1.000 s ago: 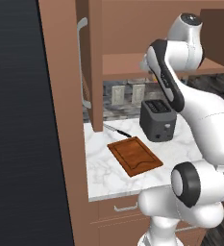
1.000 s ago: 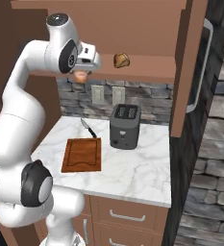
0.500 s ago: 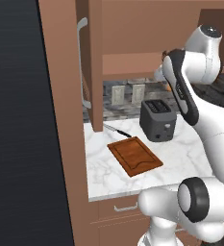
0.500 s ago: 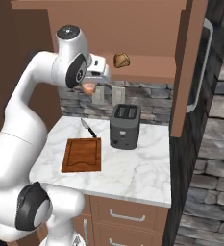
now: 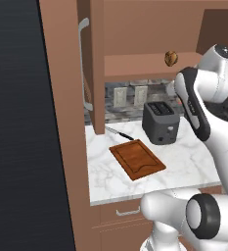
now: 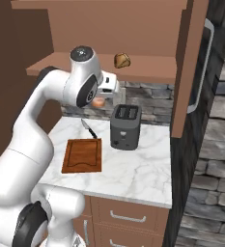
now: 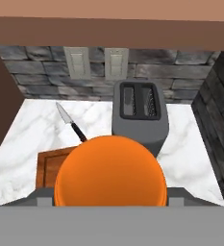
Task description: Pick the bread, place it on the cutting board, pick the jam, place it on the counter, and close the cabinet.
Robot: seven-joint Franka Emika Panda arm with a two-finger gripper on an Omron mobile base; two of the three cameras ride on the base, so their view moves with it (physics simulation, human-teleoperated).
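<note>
Along the stone backsplash, the white marble counter [image 6: 133, 169] is seen with a dark toaster [image 6: 125, 127], a knife [image 6: 89, 129] and the cutting board [image 6: 82, 155] lying flat and bare. 2 wall outlets [image 7: 97, 63] are set in the stone. The cabinet [image 5: 92, 63] is open, and the bread [image 6: 122, 60] is left on its shelf. The jam [image 7: 110, 173] — a squat orange jar — is clamped in the gripper [image 6: 102, 101], held in the air above the counter near the toaster. Compared with 0.5 s ago, the arm has been drawn outward and lower, away from the shelf.
</note>
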